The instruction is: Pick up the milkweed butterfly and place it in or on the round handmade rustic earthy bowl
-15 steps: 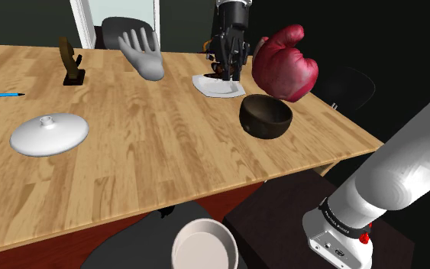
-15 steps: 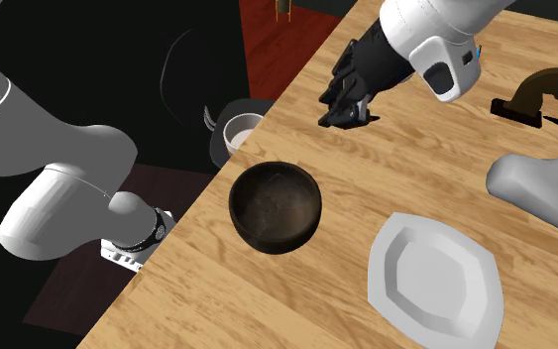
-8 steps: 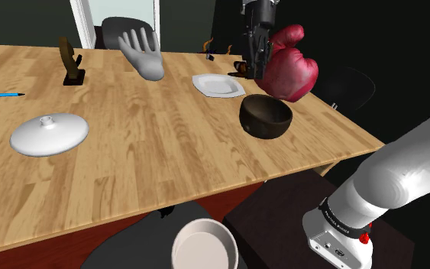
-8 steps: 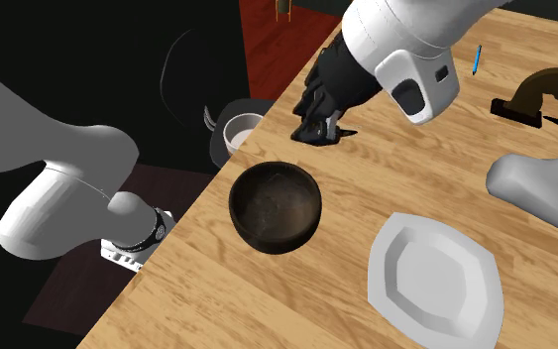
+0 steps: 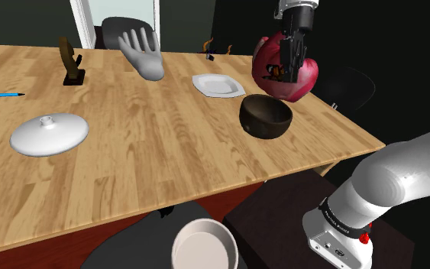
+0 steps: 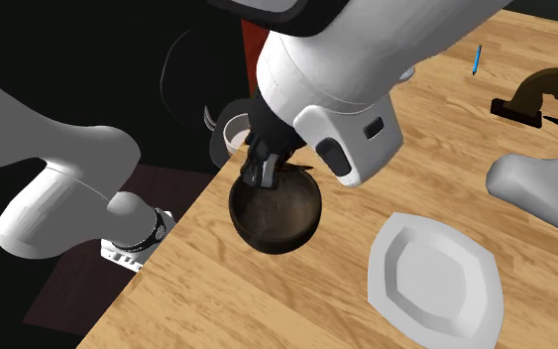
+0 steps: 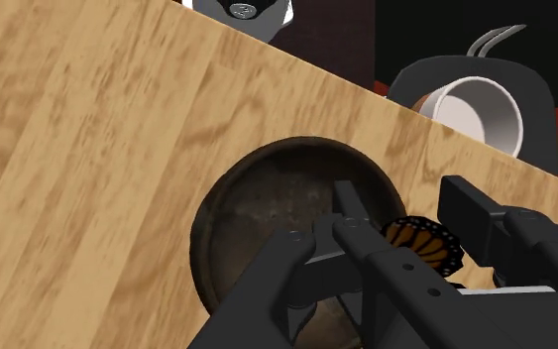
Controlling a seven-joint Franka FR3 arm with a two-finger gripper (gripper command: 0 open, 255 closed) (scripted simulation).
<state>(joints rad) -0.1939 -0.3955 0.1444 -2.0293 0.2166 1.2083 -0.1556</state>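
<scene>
The end effector (image 7: 402, 220) pinches the orange-and-black butterfly (image 7: 421, 246) between its fingers, held aloft above the rim of the dark brown bowl (image 7: 262, 213) on the counter (image 7: 88, 149), probably so that a release drops it inside.

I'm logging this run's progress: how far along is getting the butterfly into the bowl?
Done: the orange-and-black butterfly is off the table, clasped in the gripper. In hand: the gripper hangs above the dark brown bowl, with the butterfly about over its rim. Left: lower, open the fingers and leave the butterfly in the bowl.
</scene>
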